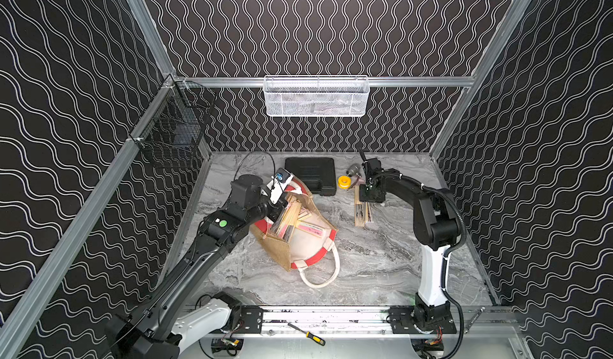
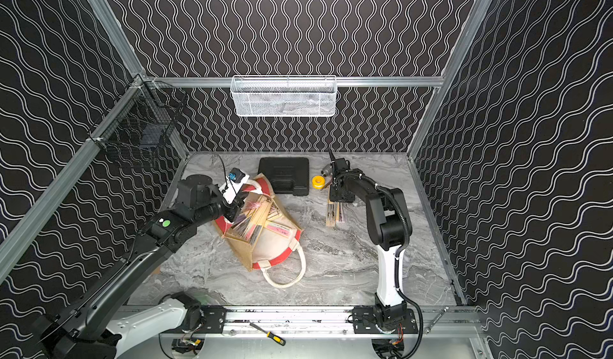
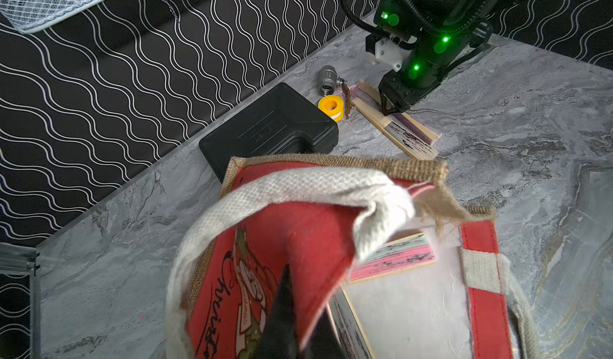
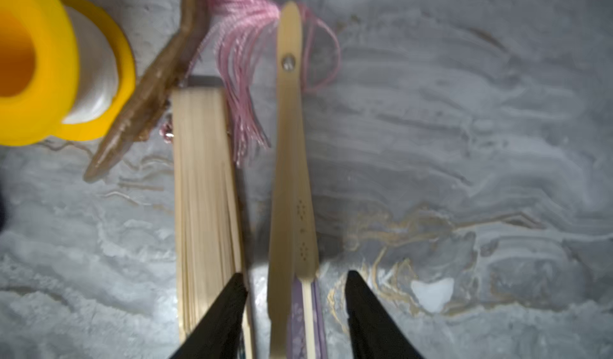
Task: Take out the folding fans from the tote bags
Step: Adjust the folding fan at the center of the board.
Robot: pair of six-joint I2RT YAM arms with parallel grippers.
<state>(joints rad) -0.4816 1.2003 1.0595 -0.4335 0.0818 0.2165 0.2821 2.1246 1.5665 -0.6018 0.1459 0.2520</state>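
The tote bag (image 1: 308, 248) (image 2: 275, 248) lies tilted open on the marble table, with several folding fans (image 1: 288, 218) (image 2: 252, 221) stacked inside on its white lining. My left gripper (image 1: 278, 208) (image 3: 300, 311) is shut on the bag's red printed side panel (image 3: 308, 234), below the white rope handle (image 3: 298, 185). Two more fans (image 1: 361, 214) (image 3: 408, 132) lie side by side on the table to the right. My right gripper (image 1: 371, 201) (image 4: 296, 274) hangs open just over them, straddling the purple fan (image 4: 292, 175) without touching it.
A black case (image 1: 311, 175) sits behind the bag. A yellow tape spool (image 1: 344, 181) (image 4: 49, 65) and a metal fitting (image 1: 353, 170) lie close to the fans' tassel ends. A screwdriver (image 1: 306, 334) rests on the front rail. Wire baskets (image 1: 315, 97) (image 1: 172, 132) hang on the walls.
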